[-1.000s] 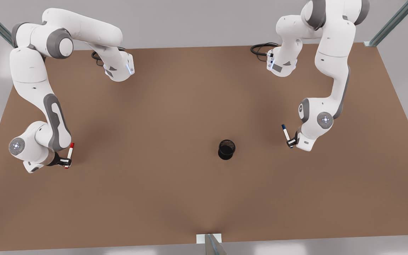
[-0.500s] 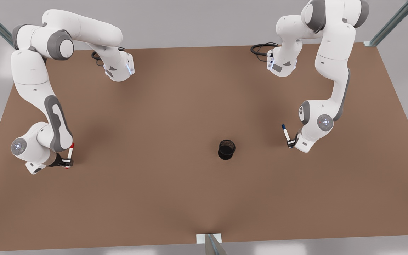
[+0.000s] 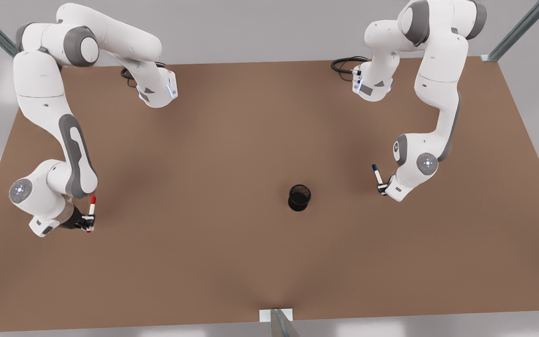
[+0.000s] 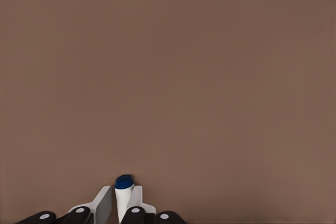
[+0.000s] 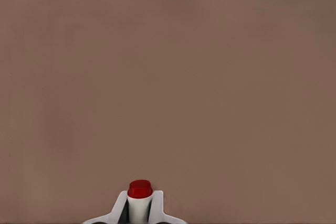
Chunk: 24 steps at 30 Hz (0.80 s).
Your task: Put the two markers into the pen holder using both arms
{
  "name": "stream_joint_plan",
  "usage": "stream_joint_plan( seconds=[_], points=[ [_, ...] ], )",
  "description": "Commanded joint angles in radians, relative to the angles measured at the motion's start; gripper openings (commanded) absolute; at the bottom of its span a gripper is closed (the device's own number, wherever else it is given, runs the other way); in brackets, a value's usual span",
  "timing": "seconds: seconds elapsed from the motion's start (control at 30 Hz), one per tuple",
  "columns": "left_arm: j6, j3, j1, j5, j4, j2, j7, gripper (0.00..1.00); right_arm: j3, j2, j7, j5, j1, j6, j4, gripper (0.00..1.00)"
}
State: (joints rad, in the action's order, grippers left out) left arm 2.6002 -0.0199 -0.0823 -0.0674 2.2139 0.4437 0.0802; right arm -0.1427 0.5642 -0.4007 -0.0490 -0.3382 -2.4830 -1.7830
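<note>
Left gripper [image 3: 382, 188]: you see its jaws around the blue marker [image 3: 377, 175], not yet closed on it (front view's right) | right gripper [image 3: 87, 223]: clamped on the red marker [image 3: 91, 211] | pen holder [image 3: 299, 197]: between them, on table [image 3: 232, 140].

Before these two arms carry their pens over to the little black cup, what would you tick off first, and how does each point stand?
1. Left gripper holds the blue marker: not yet, a gap shows between the left finger and the barrel in the left wrist view.
2. Right gripper holds the red marker: ok, it is pinched between the pads in the right wrist view.
3. Pen holder upright with its mouth open: ok, standing alone on the brown table.
4. Path from each marker to the holder: ok, bare tabletop lies between.
5. Markers lifted off the table: cannot tell from these views.
6. Right grip firm enough for tilting: cannot tell.
</note>
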Motion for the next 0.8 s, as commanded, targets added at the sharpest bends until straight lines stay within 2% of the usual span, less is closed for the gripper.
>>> stream_joint_plan(
  seconds=[0.0,0.13,0.23,0.27,0.43,0.5,0.63,0.77],
  points=[
    [0.0,0.0,-0.001,0.0,0.0,0.0,-0.089,0.37,-0.093,-0.018,0.046,0.009,-0.001,0.003,0.043,0.21],
    [0.0,0.0,-0.002,0.0,-0.002,0.001,-0.085,0.35,-0.347,-0.021,0.282,0.015,0.033,-0.007,0.192,0.21],
    [0.0,0.0,-0.002,0.0,-0.002,0.001,-0.083,0.34,-0.353,-0.021,0.47,0.018,0.215,-0.025,0.294,0.21],
    [0.0,0.0,-0.002,0.0,-0.002,0.001,-0.083,0.33,-0.353,-0.017,0.473,0.014,0.269,-0.161,0.286,0.21],
    [0.0,0.0,0.001,-0.003,-0.002,0.007,-0.08,0.3,-0.347,0.022,0.577,0.015,0.565,-0.516,0.295,0.21],
    [0.0,0.0,0.001,-0.005,-0.002,0.012,-0.08,0.3,-0.333,0.105,0.577,0.018,0.669,-0.617,0.401,0.21],
    [0.001,0.0,0.001,-0.006,-0.003,0.015,-0.08,0.29,-0.051,0.325,0.588,0.014,1.002,-0.614,0.798,0.21],
    [0.001,0.0,0.001,-0.006,-0.003,0.013,-0.074,0.26,-0.023,0.342,0.62,0.006,1.035,-0.619,0.807,0.21]
  ],
)
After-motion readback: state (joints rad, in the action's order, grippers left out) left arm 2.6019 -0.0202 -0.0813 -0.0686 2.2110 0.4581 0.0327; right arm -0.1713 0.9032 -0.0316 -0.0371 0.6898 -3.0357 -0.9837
